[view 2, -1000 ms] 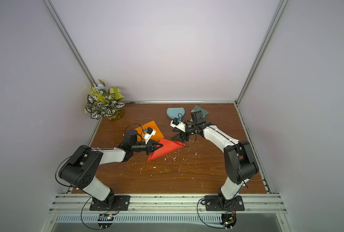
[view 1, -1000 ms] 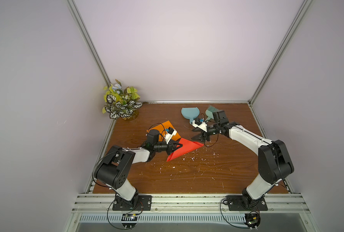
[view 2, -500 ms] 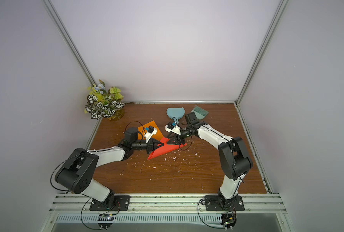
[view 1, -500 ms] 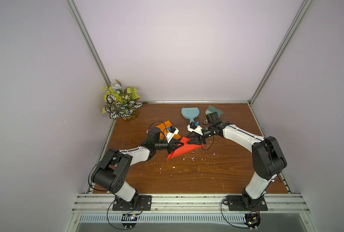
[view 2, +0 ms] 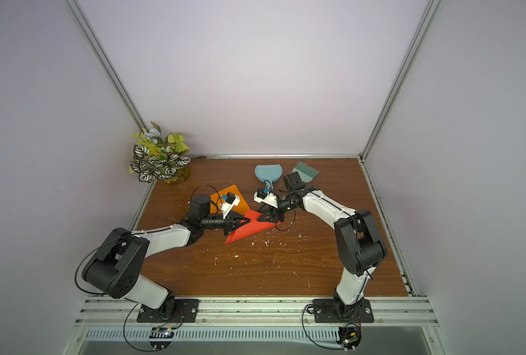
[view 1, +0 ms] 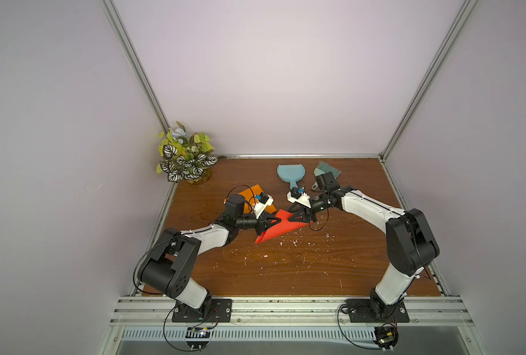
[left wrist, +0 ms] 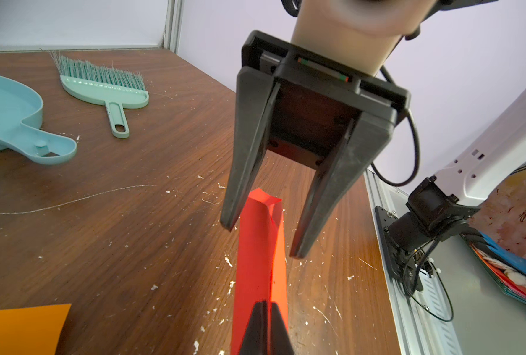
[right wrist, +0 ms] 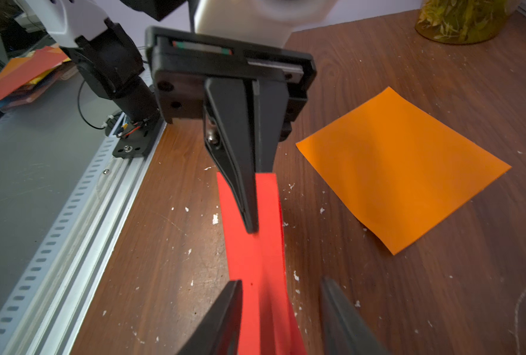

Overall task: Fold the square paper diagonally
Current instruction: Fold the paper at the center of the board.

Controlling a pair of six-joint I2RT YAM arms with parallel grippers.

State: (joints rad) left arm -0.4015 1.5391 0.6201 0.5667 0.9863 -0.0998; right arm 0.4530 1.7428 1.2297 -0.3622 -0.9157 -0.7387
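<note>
Displacement since one second earlier is confined mainly to the right end effector (view 1: 292,217). It was then stationed slightly higher, already near the red paper (view 1: 281,229), and is now set at the paper's far tip. The left end effector (view 1: 274,220) and the sheet are found in nearly the same place as before.

The red paper is located near the middle of the bench (view 1: 317,270), doubled over into a triangle. The left end effector is fully closed on the doubled layers. The right end effector is parted, with one finger on either side of the paper tip.

That gap is resolved only in the wrist views. In the left wrist view the right end effector (left wrist: 262,239) is seen straddling the tip with clearance on both sides. In the right wrist view the left end effector (right wrist: 251,229) is seen pinched on the sheet. The orange paper (right wrist: 403,166) is shown whole there, whereas it is partly covered in both top views. A stack of coloured sheets (left wrist: 501,270) beyond the bench rail is shown in the wrist views alone.

Counted on the bench:
- two paper sheets, one red and one orange
- one dustpan
- one brush (view 1: 327,170)
- one potted plant (view 1: 186,156)

Two arms are mounted. White scraps (view 1: 294,242) are scattered in numbers too great to count.
</note>
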